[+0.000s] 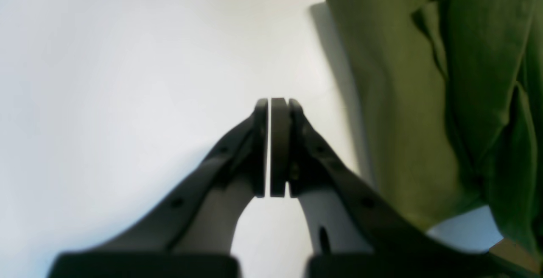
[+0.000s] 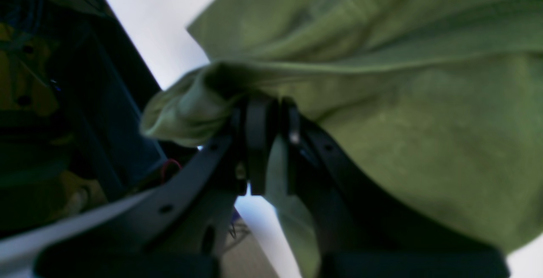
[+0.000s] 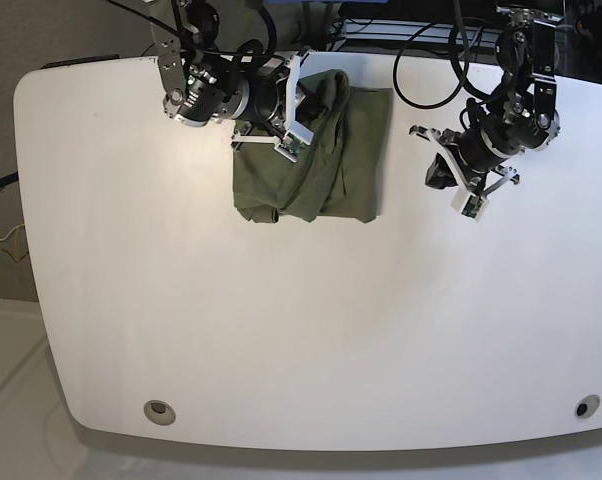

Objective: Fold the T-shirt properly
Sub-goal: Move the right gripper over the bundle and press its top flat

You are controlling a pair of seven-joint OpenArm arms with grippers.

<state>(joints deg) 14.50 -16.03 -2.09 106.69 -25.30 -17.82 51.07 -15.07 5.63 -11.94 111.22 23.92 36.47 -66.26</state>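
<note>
Olive-green cloth dominates the far middle of the white tabletop [image 3: 281, 340]: the T-shirt [image 3: 326, 170] lies there as a roughly folded bundle, its far edge close to the tabletop's back rim, with a rumpled lobe of fabric sagging toward the near left corner of the bundle.

At the left of the base view, the right gripper [image 3: 281, 118] reaches in over the shirt's left edge. Seen from the right wrist camera, its jaws are pinching a bunched fold of the T-shirt [image 2: 382, 121], with a rolled lip of cloth bulging out just beyond the fingertips [image 2: 254, 116] and more fabric hanging down between the dark finger arms.

Farther right in the base view, past the shirt's right edge, the left gripper [image 3: 451, 180] sits above bare tabletop, apart from the cloth. The left wrist camera shows its jaws pressed together with nothing between them, the pads [image 1: 279, 142] meeting along a thin line, and the T-shirt [image 1: 424, 99] lying off to one side of the view, its straight edge casting a shadow on the white surface.
</note>
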